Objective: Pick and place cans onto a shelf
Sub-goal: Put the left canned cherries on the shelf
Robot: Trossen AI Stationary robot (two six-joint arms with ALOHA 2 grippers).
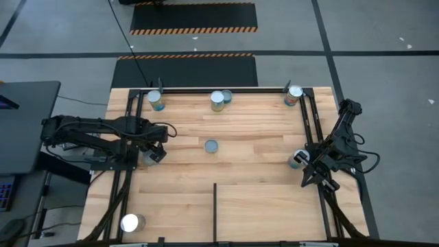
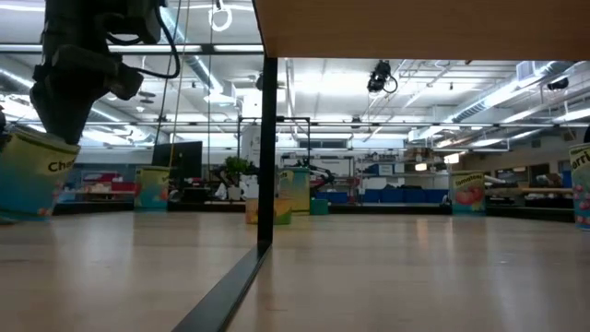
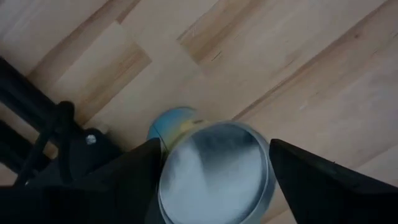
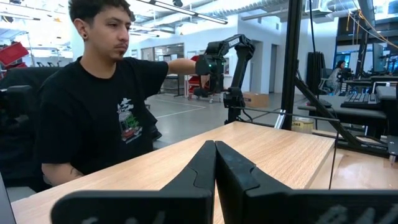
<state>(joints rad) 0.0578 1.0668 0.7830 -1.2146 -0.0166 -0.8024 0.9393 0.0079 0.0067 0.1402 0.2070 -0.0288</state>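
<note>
Here, our left gripper (image 3: 214, 168) stands with its fingers apart on either side of a small upright can with a silver round top and blue-and-yellow sides (image 3: 214, 171); we cannot tell whether the pads touch it yet. To do this well, we should centre the can between the fingers, close evenly on its sides, and lift straight so it stays upright. The light-wood table top lies beneath it. Our right gripper (image 4: 215, 171) waits, fingers together, at the right side.
</note>
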